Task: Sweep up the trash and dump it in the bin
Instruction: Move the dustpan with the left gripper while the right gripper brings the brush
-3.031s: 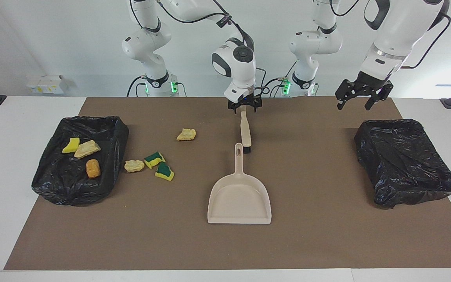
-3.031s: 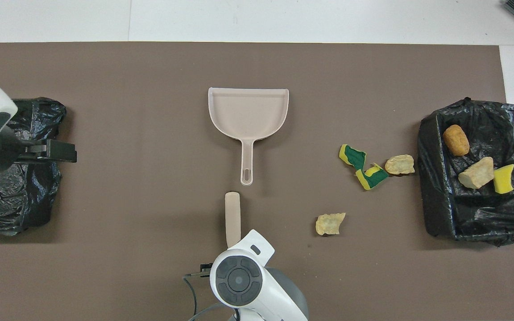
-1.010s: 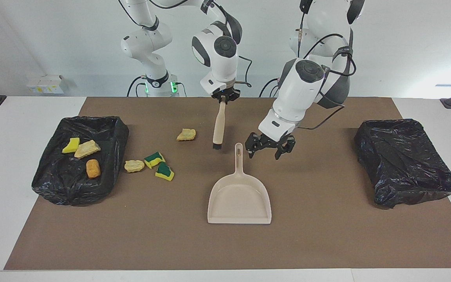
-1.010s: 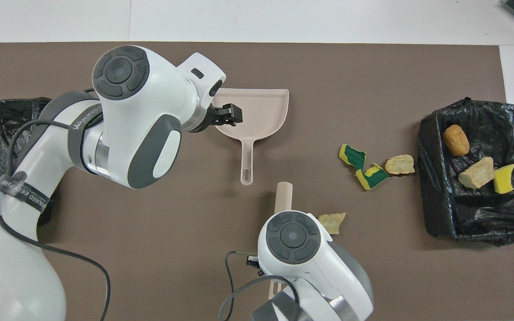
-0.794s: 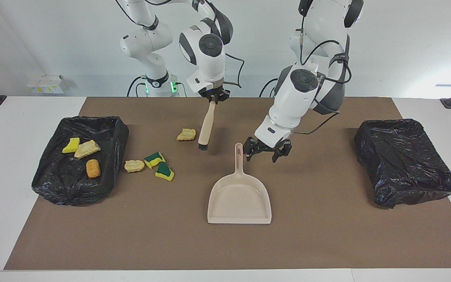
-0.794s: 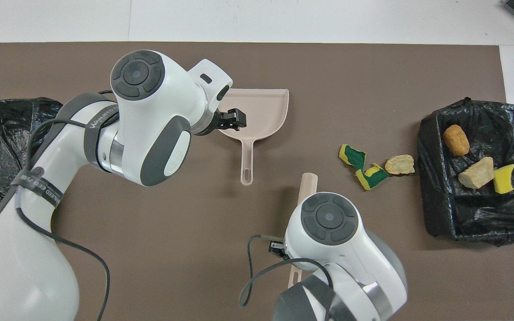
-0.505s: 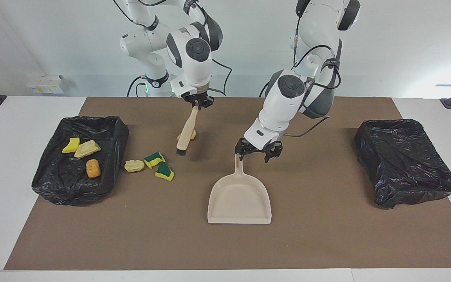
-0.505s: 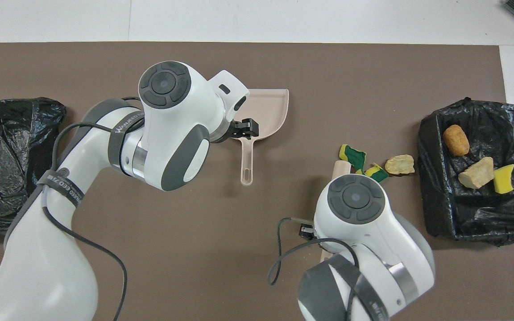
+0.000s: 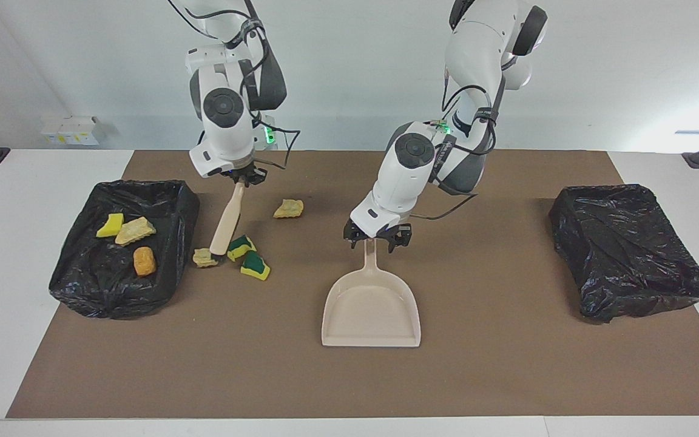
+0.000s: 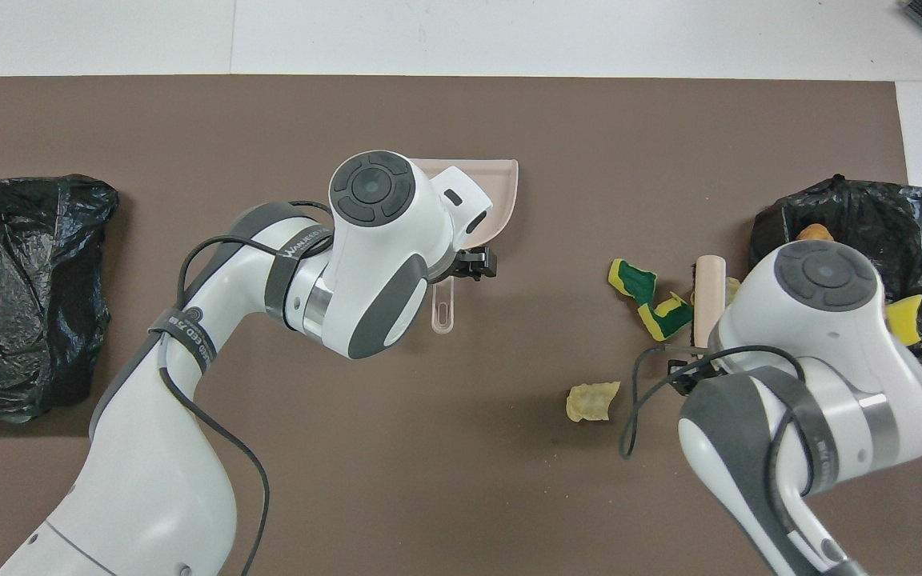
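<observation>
Beige brush (image 9: 229,220) clamped in right gripper (image 9: 241,177); left gripper (image 9: 377,238) spread over dustpan (image 9: 371,309) handle

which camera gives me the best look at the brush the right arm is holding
The facing view. There the whole brush shows, hanging tilted from the right claw, its bristle end down among the scraps beside the bin. In the overhead view the right arm covers most of it; only the lower end shows.

Both arms have moved in on their tools

The right gripper (image 9: 244,178) has lifted the brush (image 9: 228,220) off the mat and carried it, slanted, to the scraps beside the filled bin; its bristle end now sits by a tan chunk (image 9: 203,258). The left gripper (image 9: 377,238) has swung from over the empty bin (image 9: 628,249) down over the dustpan (image 9: 371,306) handle, fingers spread.
</observation>
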You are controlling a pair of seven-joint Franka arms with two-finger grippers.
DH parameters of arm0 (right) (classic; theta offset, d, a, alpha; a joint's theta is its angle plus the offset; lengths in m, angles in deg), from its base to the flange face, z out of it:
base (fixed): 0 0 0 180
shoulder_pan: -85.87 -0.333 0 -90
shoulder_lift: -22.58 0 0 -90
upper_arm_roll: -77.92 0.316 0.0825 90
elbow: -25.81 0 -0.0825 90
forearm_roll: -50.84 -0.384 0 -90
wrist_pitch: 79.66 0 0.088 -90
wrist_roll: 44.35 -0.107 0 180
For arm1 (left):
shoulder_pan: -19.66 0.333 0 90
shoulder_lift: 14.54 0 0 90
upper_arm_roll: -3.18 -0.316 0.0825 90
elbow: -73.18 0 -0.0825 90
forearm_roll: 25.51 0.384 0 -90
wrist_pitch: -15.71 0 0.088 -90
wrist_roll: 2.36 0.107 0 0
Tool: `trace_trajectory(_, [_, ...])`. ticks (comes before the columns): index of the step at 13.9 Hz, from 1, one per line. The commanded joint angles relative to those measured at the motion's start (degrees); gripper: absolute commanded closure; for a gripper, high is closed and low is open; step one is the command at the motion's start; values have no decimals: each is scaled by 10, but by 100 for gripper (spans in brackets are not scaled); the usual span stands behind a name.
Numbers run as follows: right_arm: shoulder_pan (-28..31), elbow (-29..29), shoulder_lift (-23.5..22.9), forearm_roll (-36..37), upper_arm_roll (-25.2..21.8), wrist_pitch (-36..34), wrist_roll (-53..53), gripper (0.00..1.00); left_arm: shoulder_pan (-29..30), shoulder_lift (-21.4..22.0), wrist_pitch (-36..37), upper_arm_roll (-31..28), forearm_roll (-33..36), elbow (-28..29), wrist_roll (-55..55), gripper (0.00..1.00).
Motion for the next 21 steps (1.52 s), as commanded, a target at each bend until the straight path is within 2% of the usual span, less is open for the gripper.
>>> trace_trajectory(1, [44, -21, 5, 36, 9, 44, 72, 100, -18, -2, -8, -8, 7, 18, -5, 0])
trace_trajectory(4, [100, -35, 2, 61, 9, 97, 168, 100, -22, 1, 3, -8, 26, 27, -5, 0])
trace_trajectory(5, [111, -41, -5, 70, 9, 116, 180, 100, -23, 3, 18, -8, 30, 25, -5, 5])
trace_trajectory(6, [118, -45, -14, 73, 9, 132, 181, 100, -23, 4, 38, -8, 30, 18, -6, 55])
trace_trajectory(7, [119, -46, -18, 73, 9, 139, 181, 100, -23, 4, 43, -8, 30, 18, -6, 100])
trace_trajectory(12, [111, -58, -33, 73, 12, 142, 183, 100, -21, 9, 46, -8, 31, 18, -5, 100])
trace_trajectory(15, [98, -71, -34, 68, 13, 163, 187, 100, -14, 38, 60, -9, 37, 20, 10, 100])
trace_trajectory(17, [77, -71, -34, 62, 13, 162, 184, 100, -12, 58, 79, -14, 57, 25, 50, 100])
trace_trajectory(21, [43, -71, -36, 30, 13, 161, 182, 100, 36, 82, 161, -17, 72, 28, 165, 100])
